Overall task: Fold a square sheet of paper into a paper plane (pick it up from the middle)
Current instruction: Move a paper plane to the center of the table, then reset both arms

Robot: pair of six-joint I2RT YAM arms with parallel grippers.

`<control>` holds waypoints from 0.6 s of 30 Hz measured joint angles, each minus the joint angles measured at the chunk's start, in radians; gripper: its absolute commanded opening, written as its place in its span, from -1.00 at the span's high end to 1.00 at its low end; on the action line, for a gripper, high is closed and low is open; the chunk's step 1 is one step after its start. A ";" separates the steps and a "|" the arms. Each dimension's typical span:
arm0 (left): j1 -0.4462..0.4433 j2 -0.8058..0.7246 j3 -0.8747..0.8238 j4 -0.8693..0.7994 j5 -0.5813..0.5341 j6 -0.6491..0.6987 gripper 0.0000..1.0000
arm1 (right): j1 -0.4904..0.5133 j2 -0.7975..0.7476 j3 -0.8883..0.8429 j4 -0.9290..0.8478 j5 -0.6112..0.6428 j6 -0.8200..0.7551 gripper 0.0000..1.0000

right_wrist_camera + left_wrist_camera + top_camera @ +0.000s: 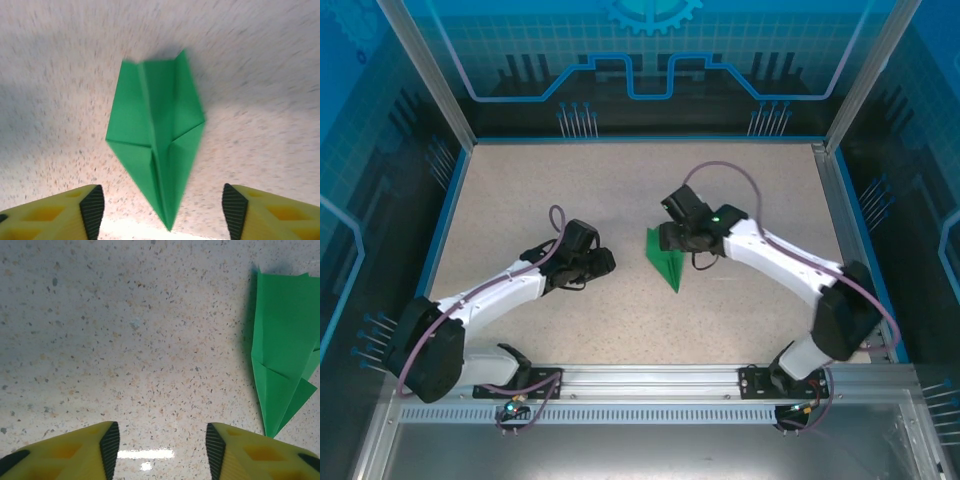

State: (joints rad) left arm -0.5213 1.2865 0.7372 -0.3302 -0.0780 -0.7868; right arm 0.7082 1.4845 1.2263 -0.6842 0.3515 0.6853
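The bright green paper plane (665,262) lies flat near the table's middle, a slim dart whose tip points toward the near edge. My right gripper (667,236) hovers above its rear part, open. In the right wrist view the paper plane (157,145) shows its centre ridge and layered wings, with its tip reaching between my yellow fingers (250,212) without touching them. My left gripper (605,262) is open a short way to the plane's left, over bare table. In the left wrist view the paper plane (282,355) lies at the right edge, beyond my right finger (235,455).
The speckled beige table (570,190) is ringed by a blue rim and metal posts (425,70). An aluminium rail (650,385) with both arm bases runs along the near edge. Purple cables loop over each arm.
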 measured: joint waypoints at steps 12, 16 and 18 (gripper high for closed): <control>0.001 -0.152 -0.007 -0.011 -0.196 0.085 -0.82 | -0.282 -0.483 -0.474 0.231 0.414 -0.240 -0.89; 0.014 -0.177 -0.027 -0.027 -0.309 0.129 -0.97 | -0.448 -0.375 -0.624 0.412 0.332 -0.374 -0.91; 0.035 -0.182 -0.034 -0.031 -0.358 0.145 -0.97 | -0.490 -0.320 -0.682 0.529 0.283 -0.422 -0.90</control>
State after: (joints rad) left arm -0.4858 1.1042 0.7029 -0.3611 -0.4362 -0.6422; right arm 0.2184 1.1645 0.5446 -0.1555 0.6346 0.2630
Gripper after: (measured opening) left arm 0.982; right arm 0.953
